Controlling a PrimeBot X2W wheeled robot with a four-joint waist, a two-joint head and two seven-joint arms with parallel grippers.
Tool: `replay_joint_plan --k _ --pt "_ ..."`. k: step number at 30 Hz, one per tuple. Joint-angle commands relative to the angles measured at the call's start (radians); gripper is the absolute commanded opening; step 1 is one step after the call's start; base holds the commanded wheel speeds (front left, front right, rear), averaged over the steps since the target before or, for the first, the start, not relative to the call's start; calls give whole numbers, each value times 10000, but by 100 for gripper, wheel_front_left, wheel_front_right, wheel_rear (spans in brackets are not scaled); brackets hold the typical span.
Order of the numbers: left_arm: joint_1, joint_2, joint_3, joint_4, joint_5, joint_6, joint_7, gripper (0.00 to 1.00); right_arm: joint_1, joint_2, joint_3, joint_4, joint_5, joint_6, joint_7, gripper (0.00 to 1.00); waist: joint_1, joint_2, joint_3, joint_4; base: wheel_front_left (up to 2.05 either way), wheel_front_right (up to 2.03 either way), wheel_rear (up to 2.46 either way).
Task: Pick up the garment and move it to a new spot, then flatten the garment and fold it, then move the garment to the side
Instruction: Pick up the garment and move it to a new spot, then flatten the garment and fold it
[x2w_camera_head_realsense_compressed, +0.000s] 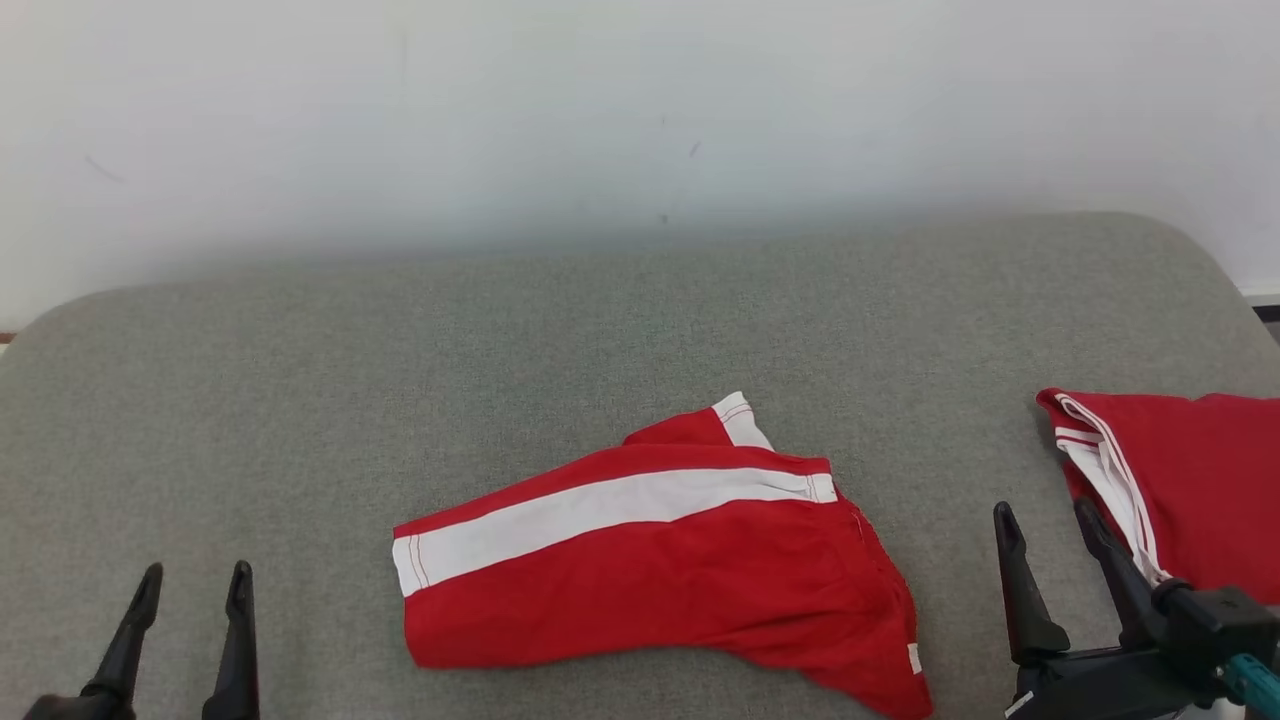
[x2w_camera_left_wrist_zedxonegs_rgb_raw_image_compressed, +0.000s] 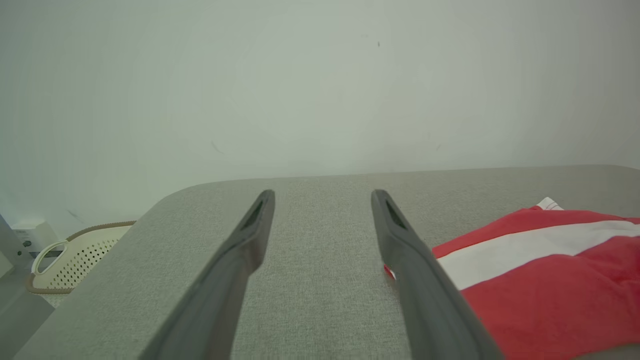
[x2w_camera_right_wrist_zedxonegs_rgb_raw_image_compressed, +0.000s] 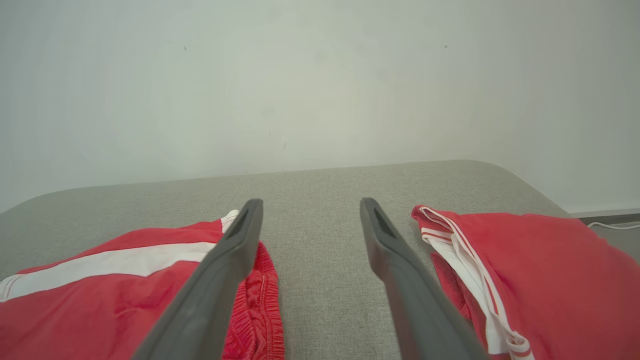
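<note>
Red folded shorts with a white stripe lie on the grey fabric counter, at three o'clock of the open, empty left end effector and nine o'clock of the open right end effector.

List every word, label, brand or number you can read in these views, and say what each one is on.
No readable text in any view.
Small white tag at the edge of the red shorts: too small to read.
Folded red garment on the right: white trim, no lettering that I can make out.
Cream basket beside the table: no label visible.
</note>
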Motion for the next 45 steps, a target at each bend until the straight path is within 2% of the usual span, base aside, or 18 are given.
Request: replay_joint_plan --k 1,20,26,31,43,44,45 --pt "163 77 -7 26 15 -14 11 100 152 -76 44 -41 24 -7 30 100 1 0 -25 7 0 0 0" --pt "-135 143 -287 181 -79 -46 317 100 198 -91 57 -234 71 -7 236 100 1 0 -26 65 0 0 0" --pt "-766 -95 -1031 377 -242 -471 1133 100 -4 -150 170 -321 115 -7 264 100 1 0 300 100 0 0 0" --pt "-1451 -388 -1600 1068 -506 -868 1897 100 -215 -209 330 -362 164 -7 179 100 1 0 738 -62 0 0 0" --pt "-2958 -777 -1685 3783 -1371 -1594 2227 100 -618 -225 426 -49 280 -7 -92 100 1 0 1507 -593 0 0 0" --pt "-3035 -767 -1689 3930 -1380 -1591 2231 94 -637 -219 421 -26 282 -7 -110 100 1 0 1525 -606 0 0 0" --pt "-3089 -790 -1696 4053 -1451 -1645 2250 69 -645 -215 410 -9 281 -7 -125 100 1 0 1539 -613 0 0 0"
